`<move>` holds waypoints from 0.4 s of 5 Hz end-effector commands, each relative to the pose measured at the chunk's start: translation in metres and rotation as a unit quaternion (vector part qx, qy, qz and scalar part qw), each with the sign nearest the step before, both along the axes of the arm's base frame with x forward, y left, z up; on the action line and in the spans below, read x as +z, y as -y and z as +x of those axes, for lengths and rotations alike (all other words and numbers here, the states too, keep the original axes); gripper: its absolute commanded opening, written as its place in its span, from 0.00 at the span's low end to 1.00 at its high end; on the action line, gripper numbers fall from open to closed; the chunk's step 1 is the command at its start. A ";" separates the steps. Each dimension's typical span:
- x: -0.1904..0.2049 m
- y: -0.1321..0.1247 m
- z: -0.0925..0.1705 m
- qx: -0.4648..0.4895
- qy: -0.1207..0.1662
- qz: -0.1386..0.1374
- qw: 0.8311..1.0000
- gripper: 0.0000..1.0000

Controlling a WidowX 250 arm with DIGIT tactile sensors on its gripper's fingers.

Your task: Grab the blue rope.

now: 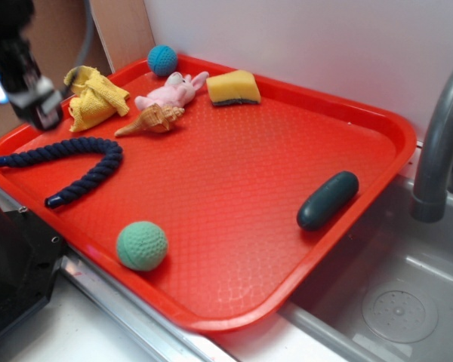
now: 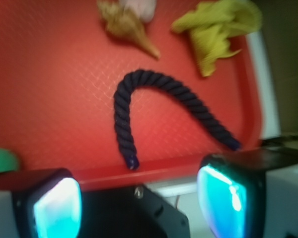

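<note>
Wrist view: my jaws spread wide, nothing between; blue rope (image 2: 139, 99) lies ahead on red tray (image 2: 49, 99), bent in arch, both ends toward me near tray rim; yellow cloth (image 2: 216, 29) and shell-shaped toy (image 2: 126, 25) beyond; exterior view: rope (image 1: 75, 162) at tray's left side; green ball (image 1: 142, 246) near front edge; teal capsule (image 1: 328, 200) well apart at right.
</note>
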State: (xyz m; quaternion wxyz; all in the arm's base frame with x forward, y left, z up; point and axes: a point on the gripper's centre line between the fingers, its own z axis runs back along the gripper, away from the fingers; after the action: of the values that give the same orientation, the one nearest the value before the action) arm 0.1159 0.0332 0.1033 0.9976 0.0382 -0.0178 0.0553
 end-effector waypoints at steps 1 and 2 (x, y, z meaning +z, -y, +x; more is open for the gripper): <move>-0.060 -0.006 0.013 -0.030 -0.011 -0.043 0.999 1.00; -0.077 -0.004 0.017 -0.037 -0.021 -0.048 0.998 1.00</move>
State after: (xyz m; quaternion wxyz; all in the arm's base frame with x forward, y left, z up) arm 0.1313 0.0378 0.0247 0.9996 -0.0112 0.0095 0.0228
